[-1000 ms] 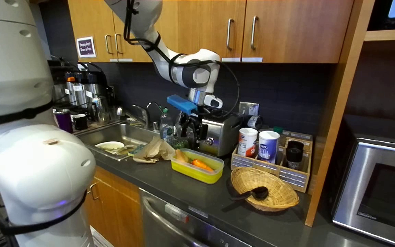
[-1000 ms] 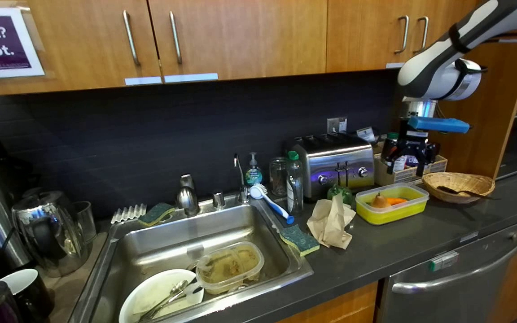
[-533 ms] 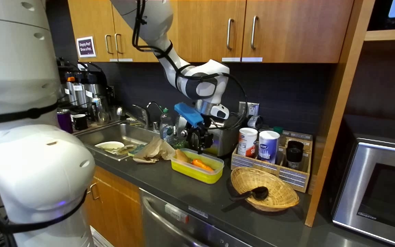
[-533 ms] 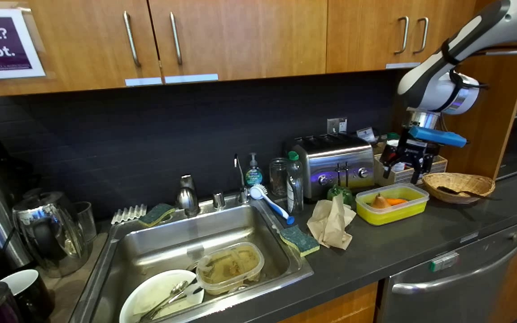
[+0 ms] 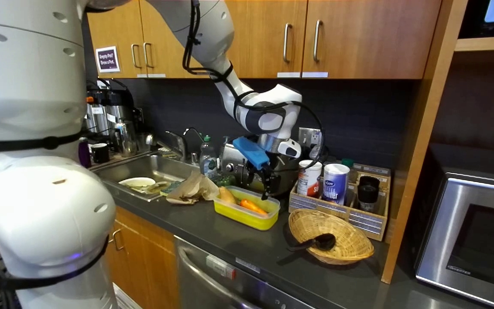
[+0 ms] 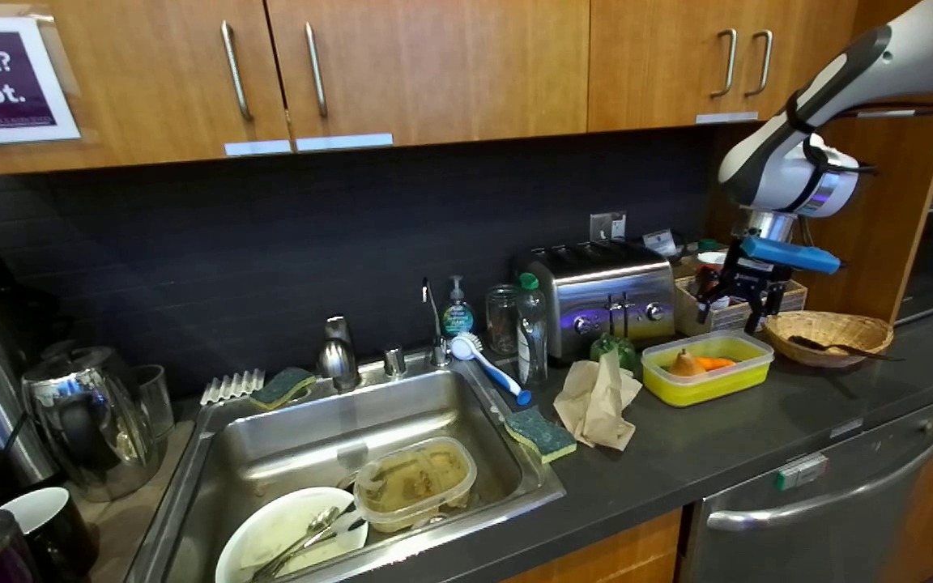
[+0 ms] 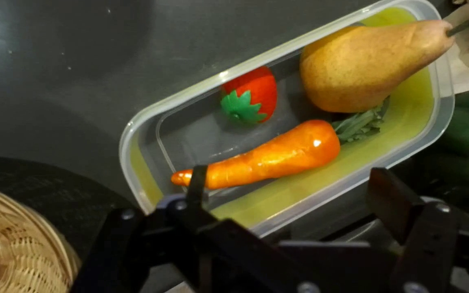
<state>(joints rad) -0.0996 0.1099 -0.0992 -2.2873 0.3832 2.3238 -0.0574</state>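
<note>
My gripper [image 7: 289, 174] hangs with its jaws wide apart and nothing between them, over the toaster-side edge of a yellow-green plastic tub [image 7: 225, 75]. Inside the tub lie an orange carrot [image 7: 271, 156], a yellow-brown pear [image 7: 352, 67] and a red fruit with green leaves [image 7: 259, 89]. One finger covers part of the carrot's thin end in the wrist view; the fingers appear to be above it, apart from it. In both exterior views the gripper [image 6: 728, 321] is just above and behind the tub [image 5: 240, 218].
Behind the gripper stands a steel toaster [image 6: 624, 291]. A wicker basket [image 5: 356, 246] with a black ladle [image 5: 325, 241] and a box of canisters [image 5: 336, 184] are nearby. Crumpled brown paper [image 6: 596, 401] and a green pepper [image 6: 612, 348] lie between the tub and sink [image 6: 272, 429].
My gripper has come down toward the tub and moved slightly toward the canister box, its jaws staying apart. The tub, its contents and the basket have not moved.
</note>
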